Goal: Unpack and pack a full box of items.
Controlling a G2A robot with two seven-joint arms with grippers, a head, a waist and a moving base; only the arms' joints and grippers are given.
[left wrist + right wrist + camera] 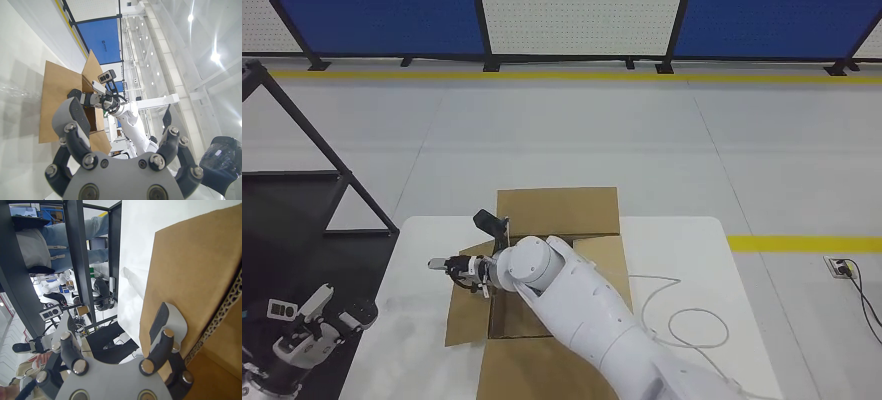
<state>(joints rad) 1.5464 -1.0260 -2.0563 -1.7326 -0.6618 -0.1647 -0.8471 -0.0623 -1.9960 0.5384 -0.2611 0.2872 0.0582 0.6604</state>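
the cardboard box (557, 210) stands open on the white table (682, 250), its flaps folded outward. the right gripper (113, 321) is spread wide and has hold of nothing. in its own wrist view one finger (162, 317) lies in front of the brown face of the side flap (189, 266), close to that flap's free edge. the other finger hangs out past the edge, over the table. whether the near finger touches the cardboard cannot be told from there. that view also gives the corrugated cut edge (226, 306) of the board, just beside the hand. the top view adds what the wrist camera misses: the right arm is stretched across the box's mouth, so the inside of the box lies behind the hand, under the forearm. the left gripper (121, 117) is wide open too, and empty. in the top view it sits well apart from the box, out past the table's edge and near a black frame (362, 191). its wrist view looks between its own fingers to the box ahead of it. it also shows the other hand at the flap's outer edge from the side, an angle the top view lacks. a white cable (670, 322) lies on the table, on the far side of the box from both hands.
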